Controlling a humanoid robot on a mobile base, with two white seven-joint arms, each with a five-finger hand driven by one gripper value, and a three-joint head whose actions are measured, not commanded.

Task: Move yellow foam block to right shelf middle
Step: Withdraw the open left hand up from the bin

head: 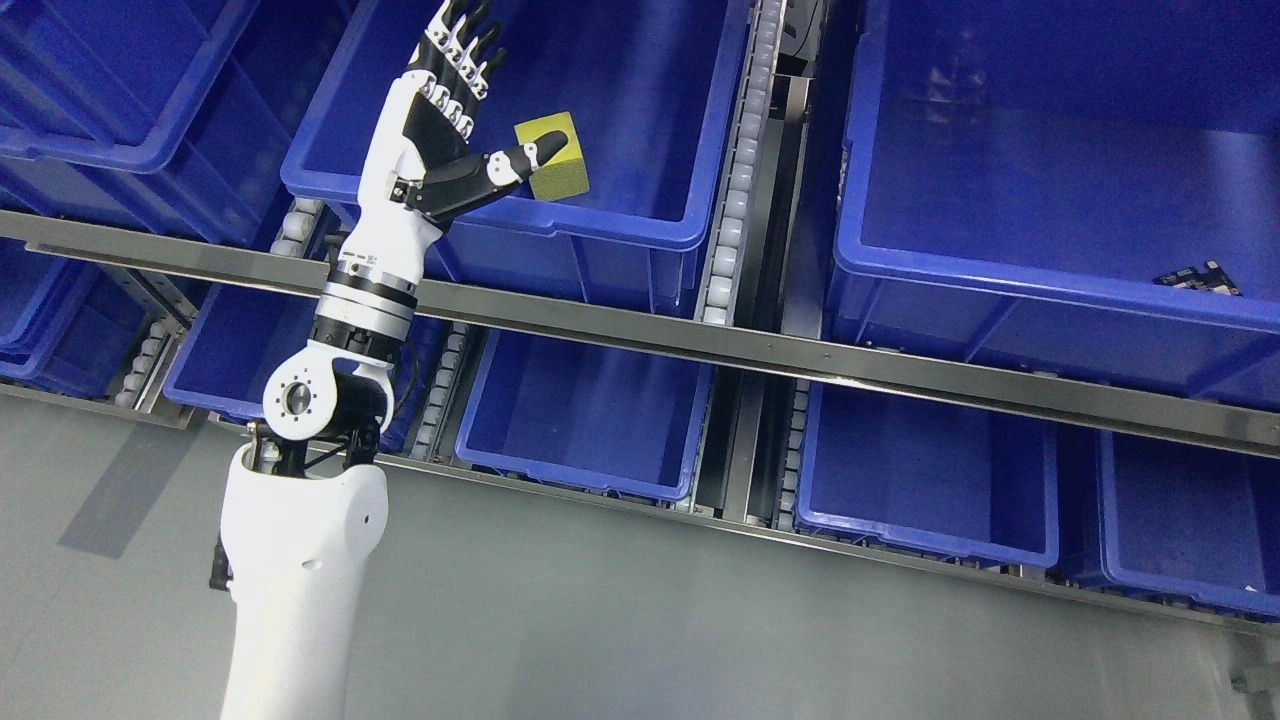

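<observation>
A yellow foam block (556, 158) lies inside the blue bin (620, 225) in the middle of the upper shelf row, near the bin's front wall. My left hand (470, 95) reaches up over that bin, fingers spread and extended upward. Its thumb (520, 162) points right and its tip overlaps the block's left edge; I cannot tell whether it touches. The hand holds nothing. My right arm is out of view.
A large blue bin (1050, 280) stands to the right on the same row, with a small dark object (1200, 278) at its front right. A roller rail (735, 200) runs between the bins. More blue bins (590, 420) sit on the lower row, above grey floor (640, 620).
</observation>
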